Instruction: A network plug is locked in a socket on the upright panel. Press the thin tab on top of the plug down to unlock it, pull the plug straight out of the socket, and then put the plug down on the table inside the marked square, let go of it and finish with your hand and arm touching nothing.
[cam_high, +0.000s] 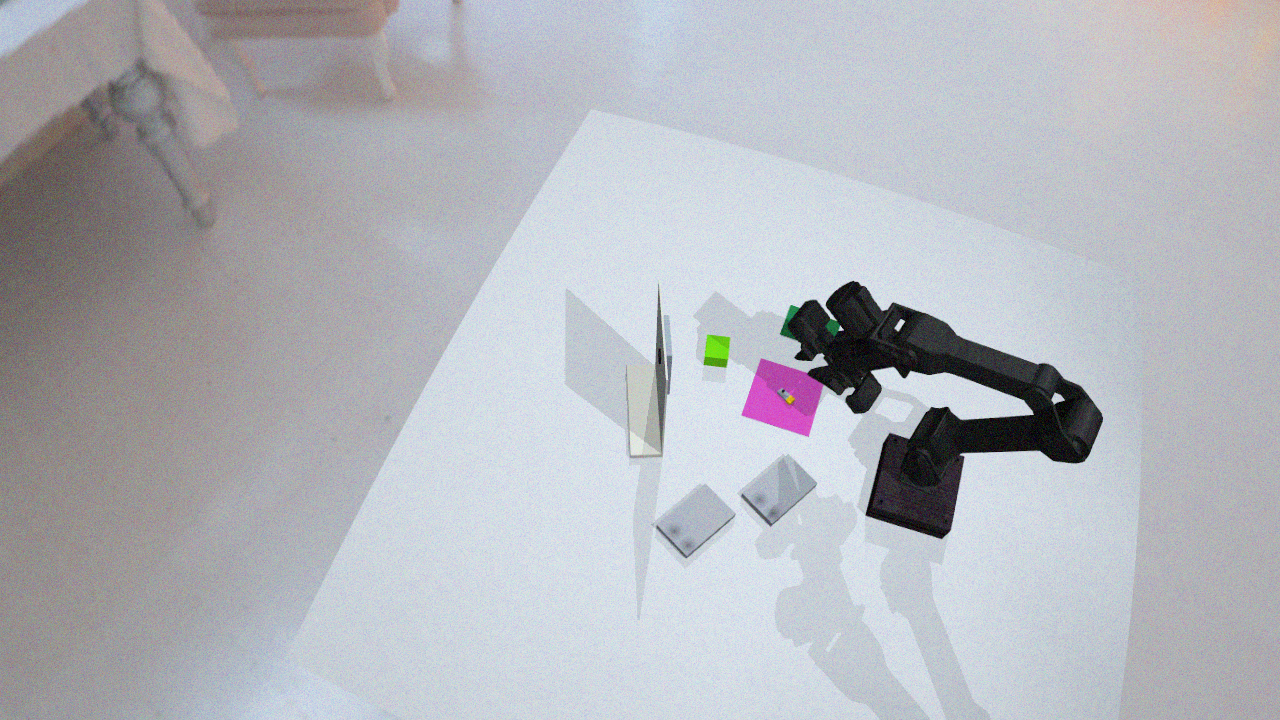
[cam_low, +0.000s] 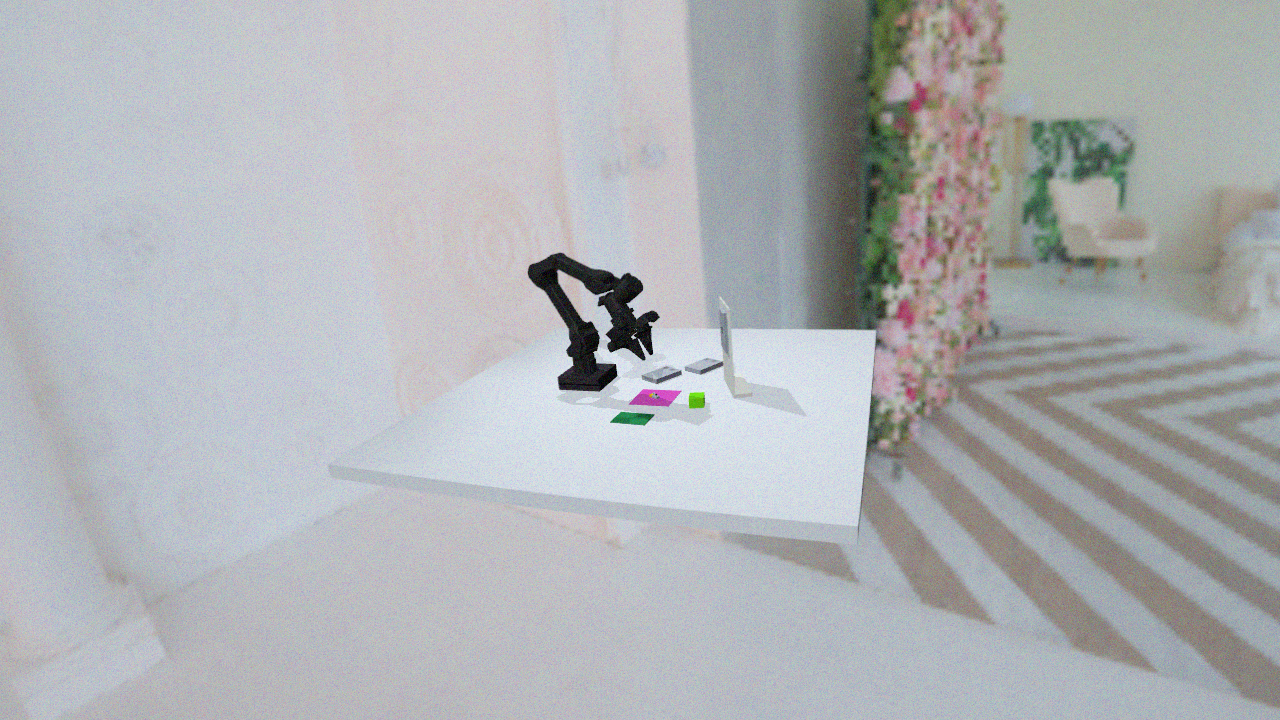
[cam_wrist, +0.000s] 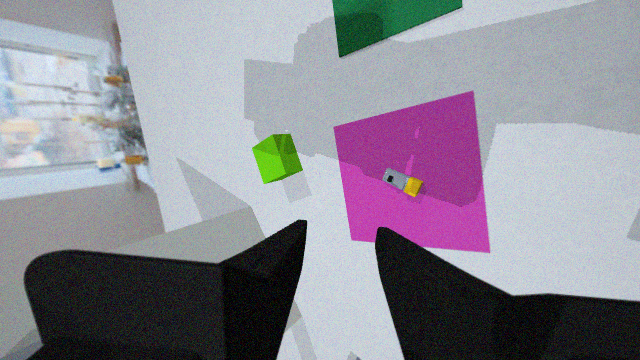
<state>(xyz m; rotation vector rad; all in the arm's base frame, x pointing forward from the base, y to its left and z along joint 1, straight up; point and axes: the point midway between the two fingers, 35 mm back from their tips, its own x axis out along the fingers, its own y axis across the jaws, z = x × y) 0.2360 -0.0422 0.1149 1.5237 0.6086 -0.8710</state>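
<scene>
The plug, grey with a yellow end (cam_high: 786, 395) (cam_low: 654, 395) (cam_wrist: 403, 182), lies on the magenta square (cam_high: 763, 407) (cam_low: 640, 400) (cam_wrist: 367, 220), inside its edges. My gripper (cam_low: 648, 356) (cam_wrist: 341, 233) is open and empty, held above the table and clear of the plug. In the wrist view the plug shows beyond the fingertips. The upright panel (cam_high: 660, 394) (cam_low: 727, 358) stands on its pale foot, with a small dark socket opening in it and no plug there.
A green block (cam_high: 716, 350) (cam_low: 696, 400) (cam_wrist: 275, 159) lies between panel and square. A dark green flat patch (cam_high: 791, 320) (cam_low: 631, 418) (cam_wrist: 395, 22) lies beside the square. Two grey flat boxes (cam_high: 695, 520) (cam_high: 778, 488) (cam_low: 704, 366) (cam_low: 661, 375) lie on the square's other side.
</scene>
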